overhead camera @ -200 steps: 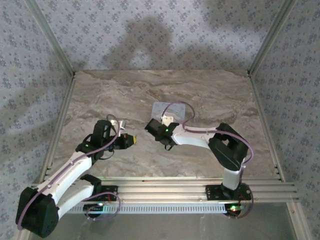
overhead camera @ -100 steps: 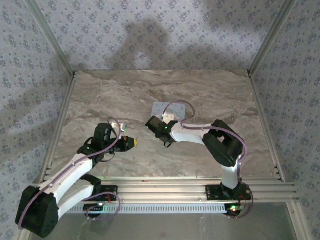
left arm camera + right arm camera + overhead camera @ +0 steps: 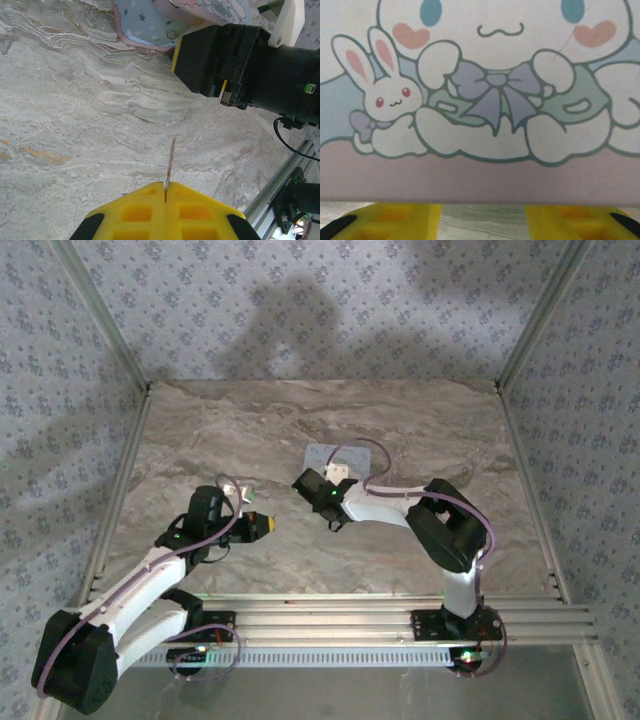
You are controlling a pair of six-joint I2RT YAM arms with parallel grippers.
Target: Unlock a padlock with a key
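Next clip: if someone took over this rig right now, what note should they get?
Left gripper: shut on the key, with the blade sticking out past the fingertips, apart from the tin.
Right gripper: open, fingers at the tin's near edge, nothing between them.
Done: the key is picked up.
Left to do: probably steady the tin, then bring the key to the padlock, insert it and turn.

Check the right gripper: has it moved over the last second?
Yes, slightly. In the top view the right gripper has edged up-frame, closer to the near-left corner of the tin, which has stayed put.
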